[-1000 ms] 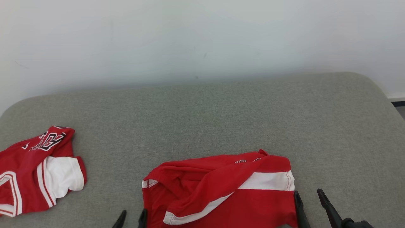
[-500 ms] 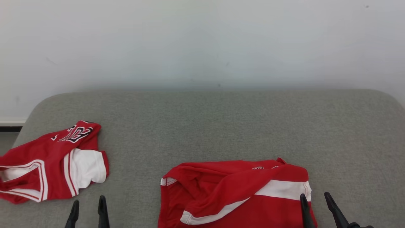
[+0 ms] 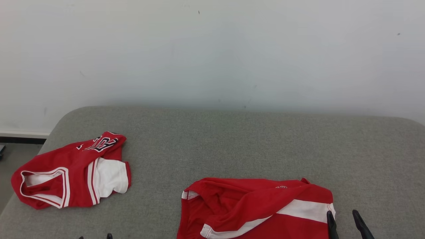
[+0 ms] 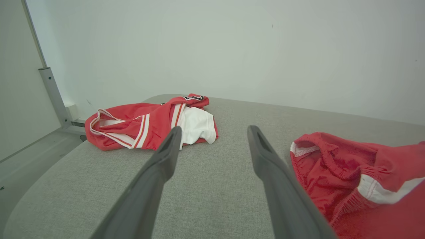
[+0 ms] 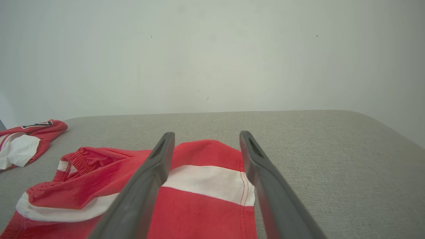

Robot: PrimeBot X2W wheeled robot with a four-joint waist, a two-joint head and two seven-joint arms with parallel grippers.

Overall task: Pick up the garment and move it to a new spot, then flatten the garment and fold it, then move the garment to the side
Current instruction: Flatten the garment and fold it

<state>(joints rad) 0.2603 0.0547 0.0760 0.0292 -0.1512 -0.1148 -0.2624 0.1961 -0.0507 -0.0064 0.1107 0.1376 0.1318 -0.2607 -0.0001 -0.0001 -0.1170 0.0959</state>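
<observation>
On the grey pad (image 3: 232,142), the left gripper (image 4: 214,129), spread empty like the right gripper (image 5: 206,133), is leaving the shorts (image 3: 252,205) for the jersey (image 3: 73,166).

I'm looking at a grey fabric-covered desk (image 3: 232,142) with rounded corners. Two things lie on it, well apart. A crumpled red-and-white jersey (image 3: 76,172) is at its left end, and rumpled red-and-white shorts (image 3: 259,205) are at the near edge.
</observation>
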